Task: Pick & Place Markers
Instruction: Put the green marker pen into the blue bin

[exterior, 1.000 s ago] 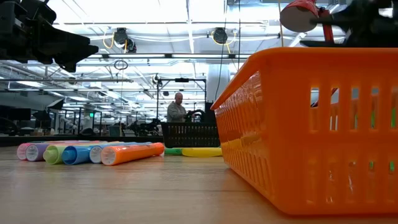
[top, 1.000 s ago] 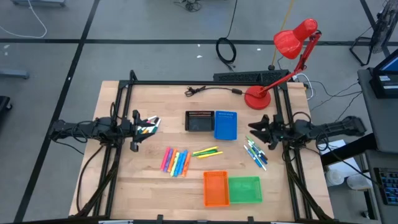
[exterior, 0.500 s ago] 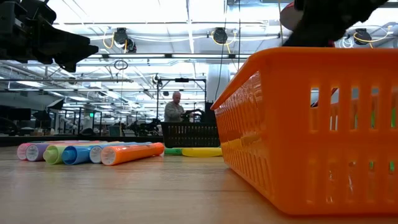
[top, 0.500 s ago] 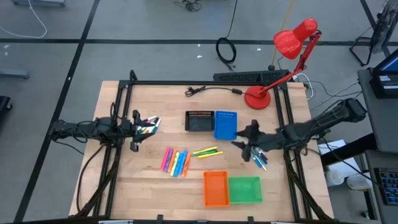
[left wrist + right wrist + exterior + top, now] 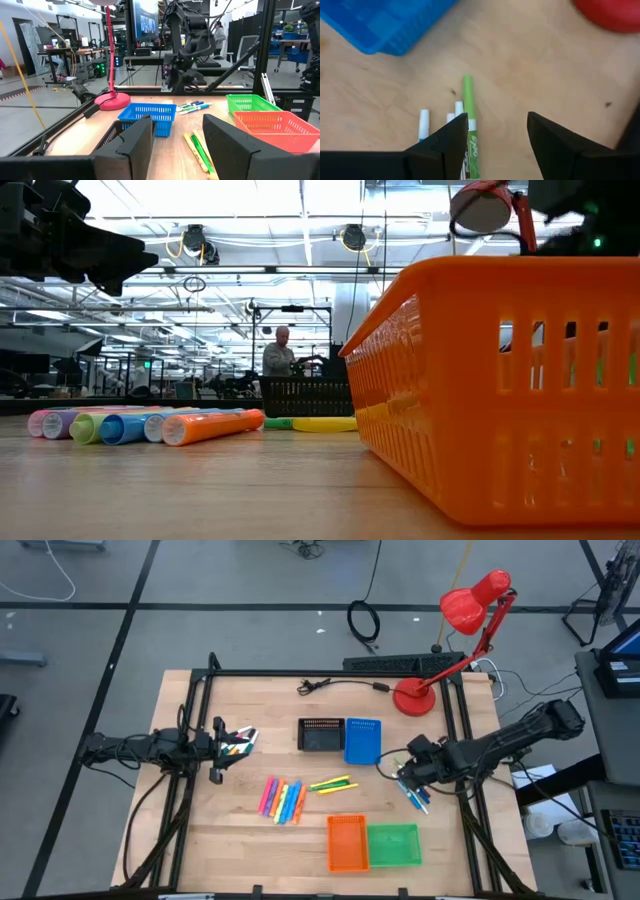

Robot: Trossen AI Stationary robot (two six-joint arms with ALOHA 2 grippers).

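Right gripper [image 5: 403, 773], jaws apart and empty, hangs mid-right over the white-bodied markers [image 5: 413, 788]; center it on the green-capped marker [image 5: 468, 107], then drop straight and close squarely.

My wooden table [image 5: 200, 840] and what lies on it

Near the middle I see a black tray [image 5: 320, 735] touching a blue tray [image 5: 363, 740]; at the front edge, an orange tray [image 5: 347, 842] beside a green tray [image 5: 393, 845]. Bright markers [image 5: 283, 799] lie loose between them, white-bodied markers [image 5: 412, 786] toward my right, a red lamp base [image 5: 414, 697] and a cable [image 5: 340, 685] at the back.
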